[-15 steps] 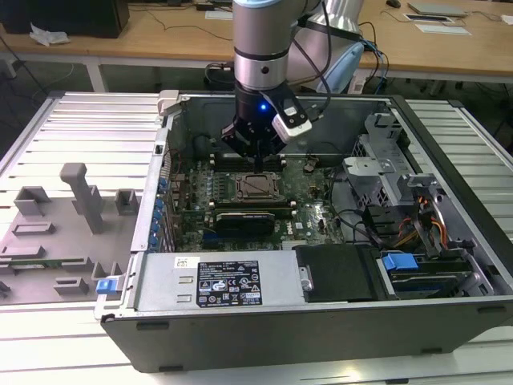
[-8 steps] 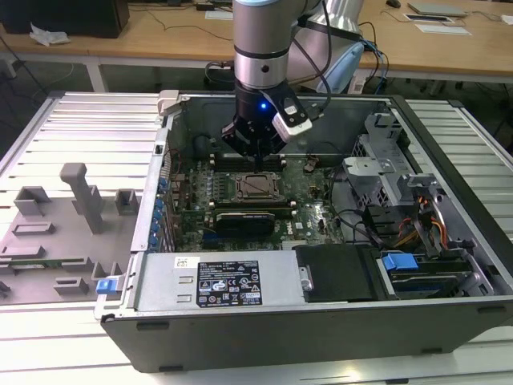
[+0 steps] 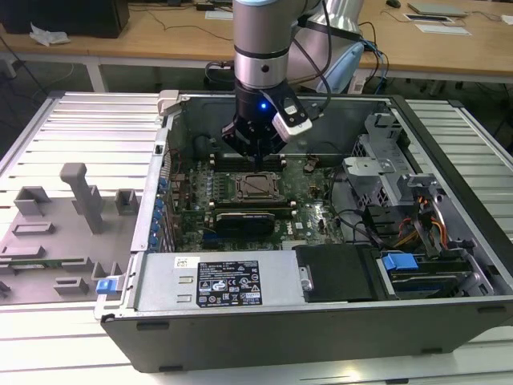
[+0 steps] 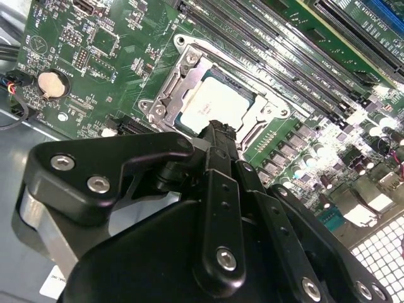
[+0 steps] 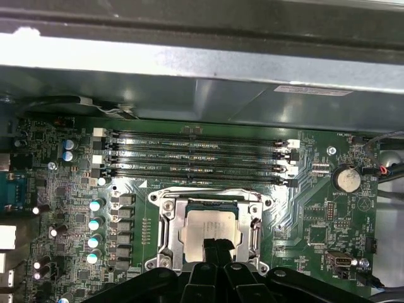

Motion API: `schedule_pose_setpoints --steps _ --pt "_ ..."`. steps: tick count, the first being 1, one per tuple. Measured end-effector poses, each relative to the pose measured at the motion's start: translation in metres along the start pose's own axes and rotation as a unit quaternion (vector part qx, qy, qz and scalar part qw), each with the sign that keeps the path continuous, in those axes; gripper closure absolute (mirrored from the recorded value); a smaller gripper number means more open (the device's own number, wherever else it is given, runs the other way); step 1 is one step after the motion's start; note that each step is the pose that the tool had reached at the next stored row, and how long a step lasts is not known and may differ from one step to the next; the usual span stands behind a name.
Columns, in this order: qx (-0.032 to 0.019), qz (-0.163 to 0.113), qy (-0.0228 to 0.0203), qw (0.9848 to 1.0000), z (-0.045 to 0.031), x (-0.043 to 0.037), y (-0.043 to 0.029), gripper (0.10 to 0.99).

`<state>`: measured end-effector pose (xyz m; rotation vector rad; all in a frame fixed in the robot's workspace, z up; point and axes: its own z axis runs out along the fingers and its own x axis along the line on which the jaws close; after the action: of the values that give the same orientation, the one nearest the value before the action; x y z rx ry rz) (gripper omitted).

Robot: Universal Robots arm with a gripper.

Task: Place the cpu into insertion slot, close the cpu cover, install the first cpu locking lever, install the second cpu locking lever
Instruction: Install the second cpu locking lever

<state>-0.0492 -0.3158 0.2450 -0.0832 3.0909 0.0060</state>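
A: Exterior view first: what's biggest?

B: An open computer case (image 3: 449, 200) with a green motherboard (image 3: 313, 200). Above it hangs the gripper (image 3: 255, 152).

A: And the claw?

B: Narrow, fingertips together, holding nothing.

A: The cpu?

B: The cpu (image 5: 208, 232) lies in the insertion slot (image 5: 165, 235), mid-board; the cpu cover (image 4: 169, 96) frames it. Light, stiff, probably fragile; grip by its edges.

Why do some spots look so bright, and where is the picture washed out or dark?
In the second wrist view, glare whitens the capacitors beside the memory slots; the gripper is a dark mass up close. In the first wrist view, the case wall gleams pale. In the exterior view, a blue light glows on the arm.
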Motion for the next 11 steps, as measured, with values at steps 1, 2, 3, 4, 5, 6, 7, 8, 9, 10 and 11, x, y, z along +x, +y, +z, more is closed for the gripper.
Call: schedule_pose_setpoints --steps 1,2,3,4,5,6,7,8,9,10,11 --pt "0.0001 0.000 0.0001 1.0000 -0.0012 -0.0001 0.0000 0.980" --pt "0.0000 0.000 0.0000 1.0000 -0.0029 -0.0002 0.0000 0.980" --pt "-0.0001 0.000 -0.0001 1.0000 -0.0046 -0.0002 0.0001 0.980" --pt "-0.0002 0.000 -0.0001 1.0000 -0.0045 -0.0003 0.0001 0.980" --pt "-0.0002 0.000 -0.0001 1.0000 -0.0045 -0.0003 0.0001 0.980" --pt "-0.0002 0.000 -0.0001 1.0000 -0.0046 -0.0003 -0.0001 0.980" --pt "-0.0001 0.000 0.0000 1.0000 -0.0047 -0.0003 -0.0008 0.980" --pt "-0.0001 0.000 -0.0001 1.0000 -0.0046 -0.0001 -0.0025 0.980" --pt "-0.0001 0.000 -0.0001 1.0000 -0.0047 0.0000 -0.0057 0.980" --pt "-0.0001 0.000 -0.0001 1.0000 -0.0047 0.0002 -0.0086 0.980" --pt "-0.0001 0.000 -0.0001 1.0000 -0.0047 0.0003 -0.0106 0.980"
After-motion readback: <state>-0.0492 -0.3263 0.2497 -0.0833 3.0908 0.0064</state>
